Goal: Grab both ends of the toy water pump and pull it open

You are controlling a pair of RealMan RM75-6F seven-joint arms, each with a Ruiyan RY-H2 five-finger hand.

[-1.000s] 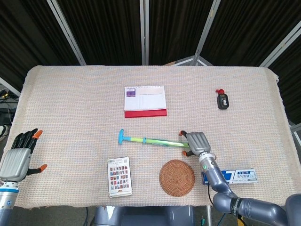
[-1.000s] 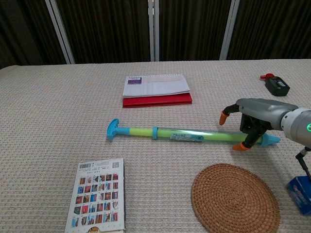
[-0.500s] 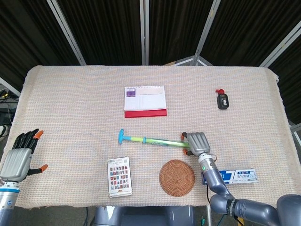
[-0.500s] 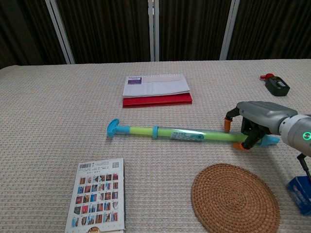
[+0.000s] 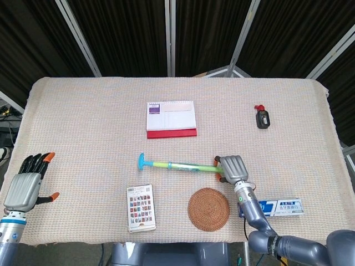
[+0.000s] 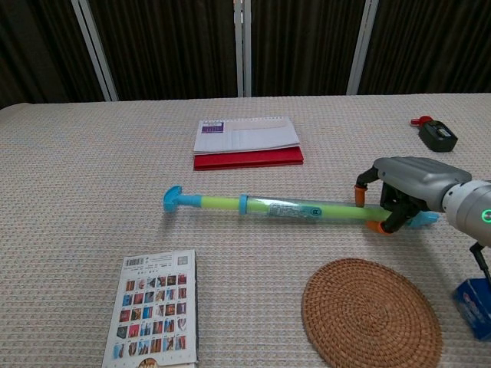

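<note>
No legible text; blue box [image 5: 275,207] print too small.

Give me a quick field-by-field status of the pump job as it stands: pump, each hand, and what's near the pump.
pump: toy water pump lies across the table, T-handle end toward the robot's left
right hand: right hand grips the pump's nozzle end
left hand: left hand at the table's near left edge, fingers apart, holding nothing, far from the T-handle
pulled open: not yet; only one end is held
near pump: woven coaster, card sheet, desk calendar
</note>
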